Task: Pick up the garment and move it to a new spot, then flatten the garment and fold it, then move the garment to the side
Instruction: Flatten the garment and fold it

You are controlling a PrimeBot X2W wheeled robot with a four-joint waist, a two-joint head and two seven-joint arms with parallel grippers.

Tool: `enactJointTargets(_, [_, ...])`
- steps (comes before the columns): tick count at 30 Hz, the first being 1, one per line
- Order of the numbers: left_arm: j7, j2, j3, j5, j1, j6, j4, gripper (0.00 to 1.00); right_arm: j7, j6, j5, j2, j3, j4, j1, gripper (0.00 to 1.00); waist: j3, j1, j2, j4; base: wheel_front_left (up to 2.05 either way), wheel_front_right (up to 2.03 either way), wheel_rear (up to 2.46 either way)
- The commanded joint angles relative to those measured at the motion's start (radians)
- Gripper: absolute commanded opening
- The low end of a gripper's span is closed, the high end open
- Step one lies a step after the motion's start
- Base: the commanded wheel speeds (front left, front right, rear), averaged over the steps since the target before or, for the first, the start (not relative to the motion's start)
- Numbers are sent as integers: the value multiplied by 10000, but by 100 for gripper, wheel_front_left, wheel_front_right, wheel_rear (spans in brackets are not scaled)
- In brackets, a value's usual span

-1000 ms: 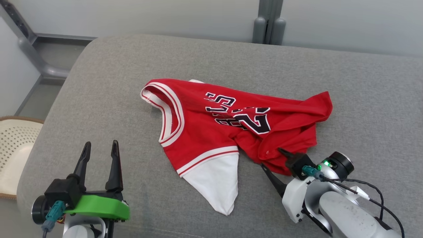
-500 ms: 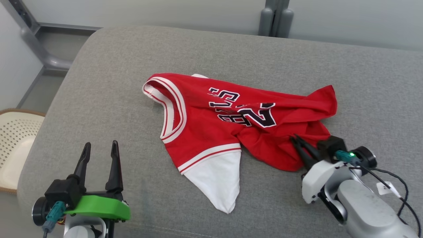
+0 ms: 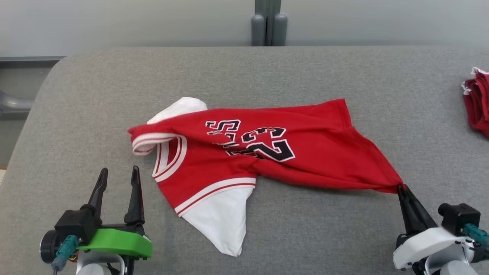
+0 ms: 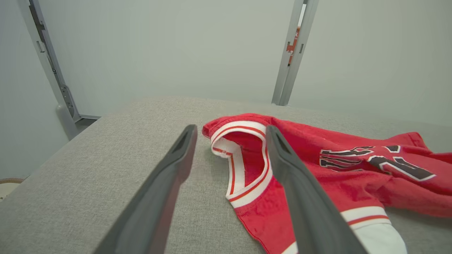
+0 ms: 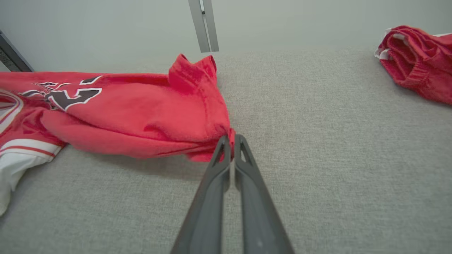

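Garment (image 3: pixel 305 160), red jersey: lies crumpled mid-cushion (image 3: pixel 305 72), one hem corner pinched in the closed right gripper (image 3: pixel 401 188) and pulled taut, left gripper (image 3: pixel 118 170) spread wide and empty nearby; judged in the flattening step, with folding and setting aside both undone.

The red fabric jersey with white sleeves (image 3: pixel 313 152) lay across the middle of the grey upholstered surface (image 3: pixel 267 72), its right corner pinched in the right gripper (image 3: pixel 402 189) near the front right corner. The left gripper (image 3: pixel 119 170) stood apart at the front left corner. A folded red cloth bundle (image 3: pixel 477 107) lay at the right edge.
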Motion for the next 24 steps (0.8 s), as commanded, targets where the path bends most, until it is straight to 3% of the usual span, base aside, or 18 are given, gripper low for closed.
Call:
enactJointTargets(1, [-28, 54, 0, 138, 43, -48, 3, 100, -21, -3, 89, 59, -71, -62, 86, 47, -6, 0, 0, -274, 0, 0, 0])
enactJointTargets(2, [-27, 71, -22, 126, 43, -49, 7, 100, -23, -3, 157, 129, -81, -4, 163, 55, -10, 0, 0, -315, 0, 0, 0])
enactJointTargets(3, [-28, 95, -46, 119, 43, -49, 18, 100, -22, -3, 146, 180, -103, 60, 230, 88, -24, 0, 0, -353, 0, 0, 0])
enactJointTargets(4, [-28, 111, -57, 114, 44, -50, 27, 100, -23, -3, 118, 222, -167, 46, 234, 100, -35, 0, 0, -378, 0, 0, 0])
enactJointTargets(24, [-28, 324, 0, 88, 525, -51, -27, 100, -23, -2, -979, 995, -934, -1819, 1230, 100, -664, 0, 0, -727, 0, 0, 0])
